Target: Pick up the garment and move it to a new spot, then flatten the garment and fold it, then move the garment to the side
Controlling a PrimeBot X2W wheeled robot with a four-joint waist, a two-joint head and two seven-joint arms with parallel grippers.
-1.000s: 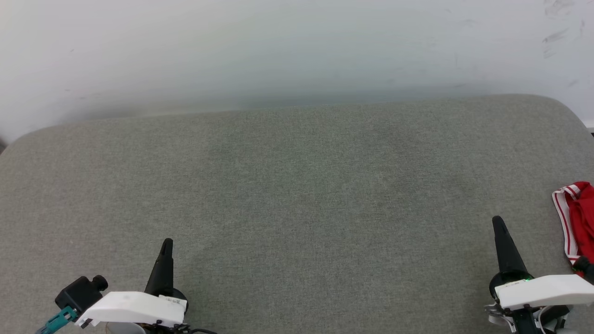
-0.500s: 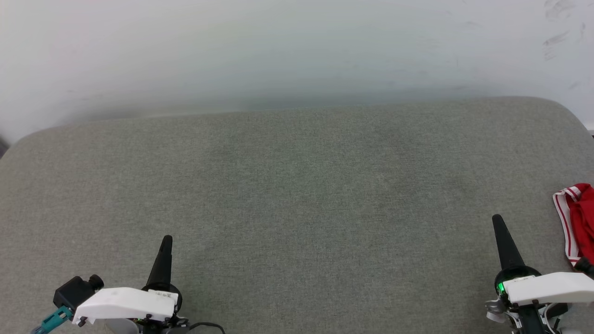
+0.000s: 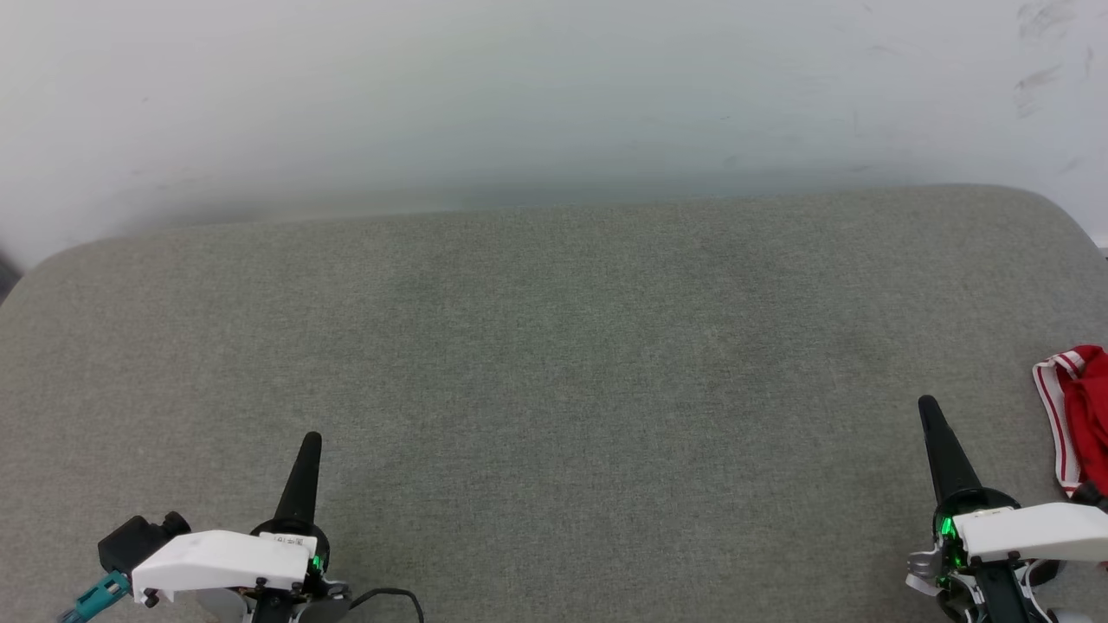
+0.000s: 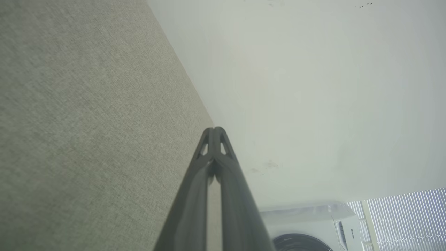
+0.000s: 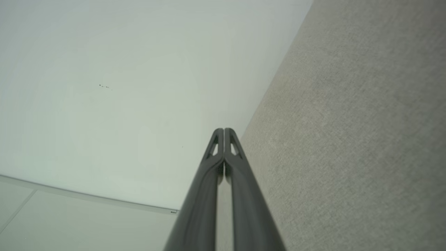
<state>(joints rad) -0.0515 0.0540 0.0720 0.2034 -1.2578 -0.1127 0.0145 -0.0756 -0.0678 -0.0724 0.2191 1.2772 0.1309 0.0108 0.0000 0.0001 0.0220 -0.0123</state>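
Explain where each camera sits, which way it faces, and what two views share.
Head view: on the head, facing forward and down at the grey cushion, wall behind, red shirt at right edge; left fingers and right fingers show.
Left wrist view: on the left wrist, looking along its shut fingers at cushion, wall, white appliance.
Right wrist view: on the right wrist, along its shut fingers at cushion and wall.
Shared: both wrist views show cushion meeting wall.

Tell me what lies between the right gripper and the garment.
Only bare grey surface, seen in the head view; the right gripper and the garment stand apart.
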